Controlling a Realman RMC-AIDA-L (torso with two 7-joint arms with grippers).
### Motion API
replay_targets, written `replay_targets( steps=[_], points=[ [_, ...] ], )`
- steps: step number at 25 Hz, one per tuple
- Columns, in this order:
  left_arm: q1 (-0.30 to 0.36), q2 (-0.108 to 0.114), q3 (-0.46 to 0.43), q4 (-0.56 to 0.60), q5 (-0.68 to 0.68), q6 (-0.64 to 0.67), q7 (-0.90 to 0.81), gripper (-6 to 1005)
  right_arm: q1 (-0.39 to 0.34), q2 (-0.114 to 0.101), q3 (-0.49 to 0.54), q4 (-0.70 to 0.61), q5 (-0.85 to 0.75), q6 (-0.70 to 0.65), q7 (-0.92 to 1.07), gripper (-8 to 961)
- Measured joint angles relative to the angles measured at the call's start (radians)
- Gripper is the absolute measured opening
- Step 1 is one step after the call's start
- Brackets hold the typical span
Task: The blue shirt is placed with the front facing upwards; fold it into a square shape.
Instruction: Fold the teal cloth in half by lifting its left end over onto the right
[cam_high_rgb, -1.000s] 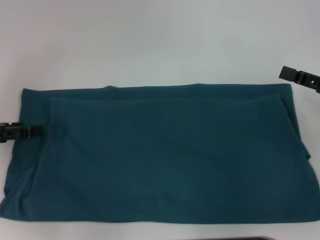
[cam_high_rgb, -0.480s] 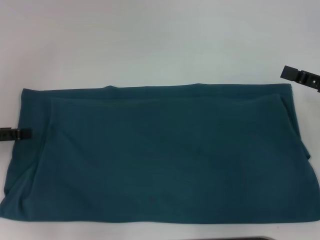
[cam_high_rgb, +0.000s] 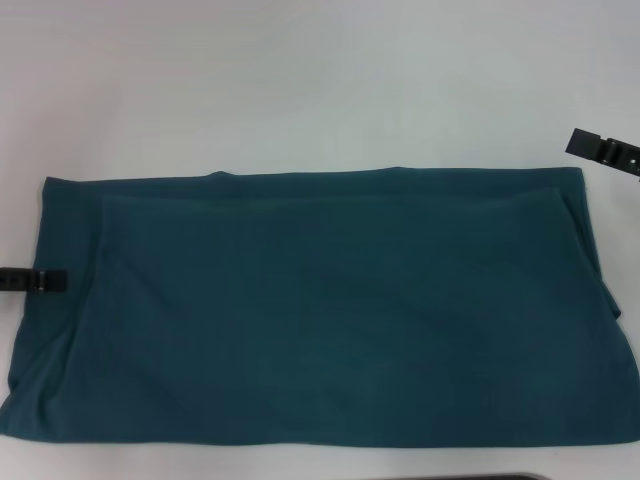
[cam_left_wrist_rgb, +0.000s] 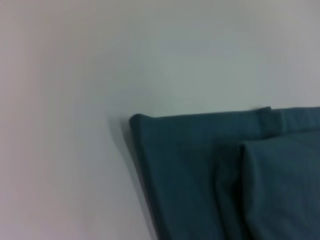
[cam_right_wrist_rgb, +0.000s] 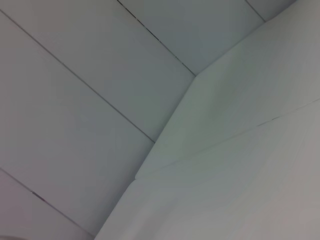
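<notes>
Blue cotton shirt (cam_high_rgb: 320, 310), floppy, light; best pinched at 3 and 9 o'clock edges. Gripper fingers: can't tell.

Blue shirt (cam_high_rgb: 330, 310) folded flat, wide rect.

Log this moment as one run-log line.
blue shirt: folded wide rectangle, plain side up | left tool: at shirt's left edge | right tool: off shirt, far right

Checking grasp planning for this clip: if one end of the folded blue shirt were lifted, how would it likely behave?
The blue shirt would probably drape limply; it lies flat in soft, wrinkled layers. The overlapping folds may slip apart. It seems light and unlikely to slide as one piece.
</notes>
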Motion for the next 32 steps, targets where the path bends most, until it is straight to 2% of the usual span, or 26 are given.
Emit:
replay_targets(
  steps=[13,32],
  points=[
    [-0.049,-0.002,0.001,0.004,0.094,0.022,-0.040,859,-0.002,-0.007,0.002,0.004,0.000,0.000,0.007,884],
    [-0.084,-0.024,0.003,0.002,0.097,0.077,-0.029,858,0.007,-0.008,0.002,-0.002,0.002,0.003,0.011,884]
  ],
)
